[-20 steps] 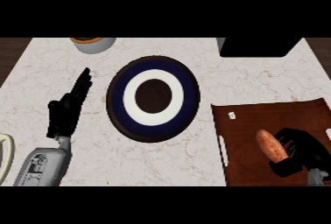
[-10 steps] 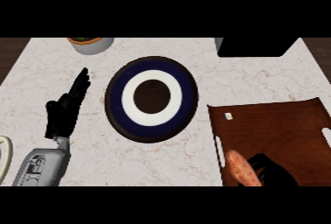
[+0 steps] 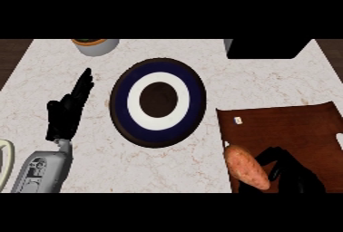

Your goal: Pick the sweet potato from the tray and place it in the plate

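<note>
Head view: seen steeply from above, lower right holds the action.
Sweet potato: orange-brown oblong sweet potato [image 3: 247, 168] is held in the air over the left edge of the dark brown rectangular tray [image 3: 288, 127], touching the right robot hand [image 3: 285, 174] on that hand's left side.
Long axis: slanted, upper-left to lower-right.
Right robot hand: fingers curl against the potato; it looks grasped, though the contact is partly hidden.
Plate: round navy-and-white ringed plate [image 3: 159, 102] sits up and left of this hand, on the pale marble surface [image 3: 201, 163].
Left robot hand: [image 3: 67, 112] released, fingers straight, resting beyond the plate, farther from the potato.
</note>
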